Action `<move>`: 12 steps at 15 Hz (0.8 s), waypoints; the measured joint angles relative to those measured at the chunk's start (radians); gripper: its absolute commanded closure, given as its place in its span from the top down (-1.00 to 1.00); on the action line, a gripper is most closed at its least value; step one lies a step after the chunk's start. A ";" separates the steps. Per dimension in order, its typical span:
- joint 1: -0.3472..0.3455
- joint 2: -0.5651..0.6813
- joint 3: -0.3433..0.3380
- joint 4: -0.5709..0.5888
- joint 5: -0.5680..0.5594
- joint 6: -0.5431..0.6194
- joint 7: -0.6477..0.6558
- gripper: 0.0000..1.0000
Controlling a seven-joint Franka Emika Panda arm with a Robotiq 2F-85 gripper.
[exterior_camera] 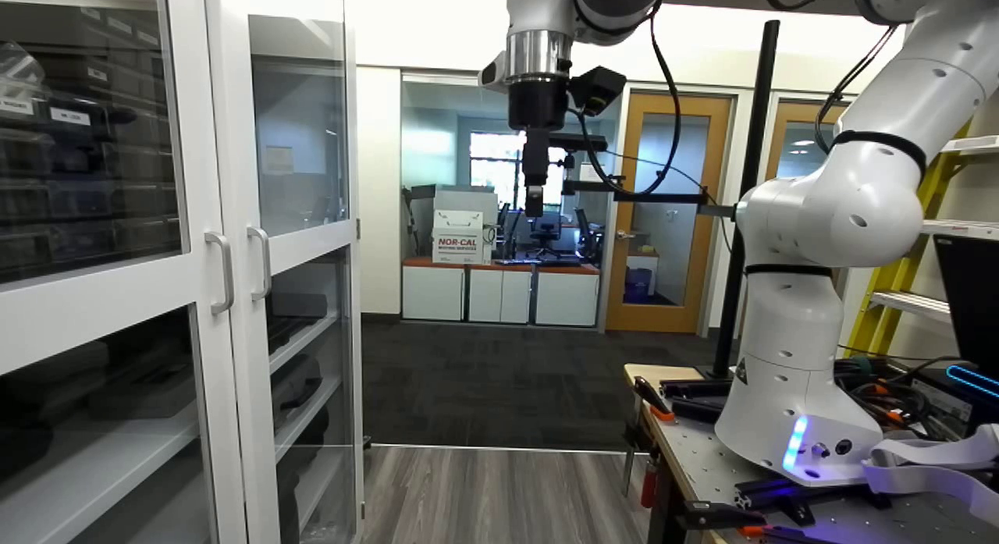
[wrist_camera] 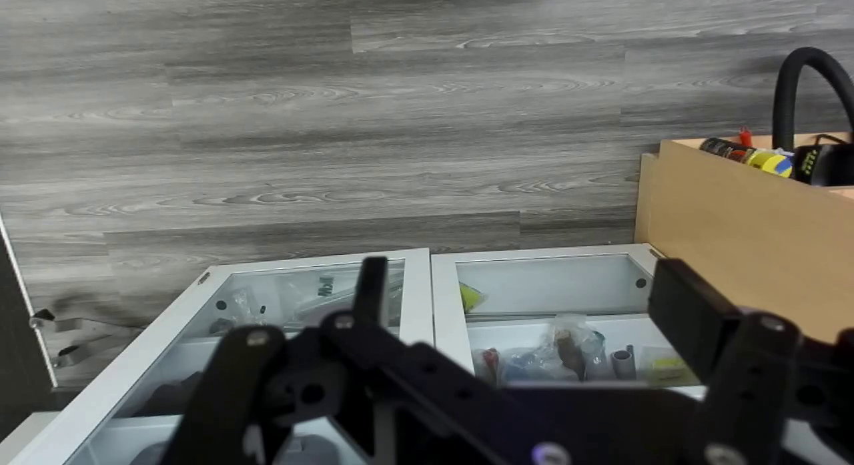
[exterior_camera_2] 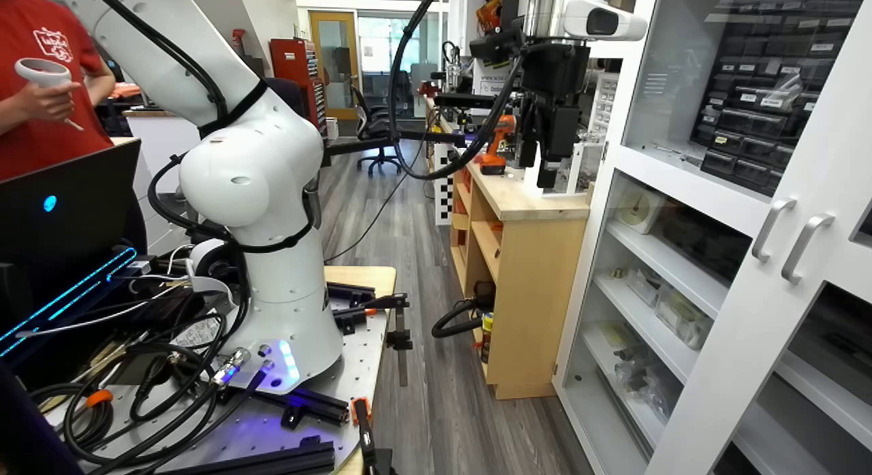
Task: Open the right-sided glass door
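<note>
A white cabinet with two glass doors stands facing the arm. The right-sided glass door (exterior_camera: 314,243) is closed; it also shows in an exterior view (exterior_camera_2: 776,318) and in the wrist view (wrist_camera: 417,298). Its grey bar handle (exterior_camera: 260,264) stands beside the left-sided door's handle (exterior_camera: 222,272); both handles also show in an exterior view, the right-sided door's handle (exterior_camera_2: 806,249) being nearer the camera. My gripper (exterior_camera: 534,204) points down in front of the cabinet, apart from both handles. In the wrist view the gripper (wrist_camera: 524,268) has its fingers wide apart with nothing between them. The handles are out of the wrist view.
A wooden bench (exterior_camera_2: 538,298) with a drill (exterior_camera_2: 496,148) on it stands beside the left-sided door. The arm's table (exterior_camera_2: 371,284) has clamps on its edge. A person in red (exterior_camera_2: 48,86) stands behind a laptop (exterior_camera_2: 61,209).
</note>
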 measured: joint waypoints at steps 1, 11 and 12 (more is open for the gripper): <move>0.000 0.000 0.000 0.000 0.000 0.000 0.000 1.00; 0.000 0.053 0.000 0.000 0.000 0.130 0.000 1.00; 0.000 0.071 0.000 0.001 0.000 0.165 0.000 1.00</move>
